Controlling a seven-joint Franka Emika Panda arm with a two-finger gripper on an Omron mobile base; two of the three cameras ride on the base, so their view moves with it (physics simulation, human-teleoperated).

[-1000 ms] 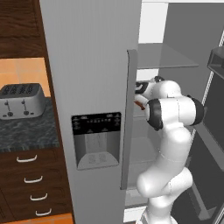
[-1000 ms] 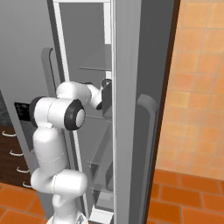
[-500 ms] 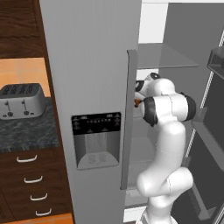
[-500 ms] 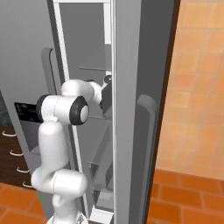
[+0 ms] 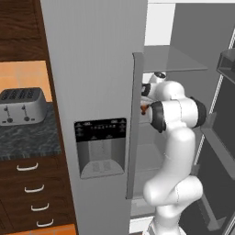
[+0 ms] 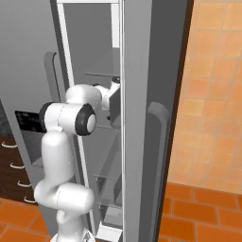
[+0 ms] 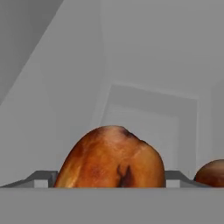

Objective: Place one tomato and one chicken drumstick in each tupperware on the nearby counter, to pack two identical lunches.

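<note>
A brown-orange chicken drumstick looms close in front of the hand, lying on a fridge shelf, with a second chicken drumstick at the right edge. My gripper reaches into the open fridge behind the door edge. A sliver of the orange drumstick peeks out just below it. The fingers are hidden, so I cannot tell how the jaws stand or whether they touch the drumstick. From the right base view the hand disappears behind the right door. Tomato and tupperware are out of view.
The shut left fridge door with its dispenser stands close to the arm's left, and the open right door is close on the other side. A glass shelf lies above the hand. A steel toaster sits on the dark counter.
The arm has pushed a little further left and deeper into the fridge. The fridge and counter stay where they were.
</note>
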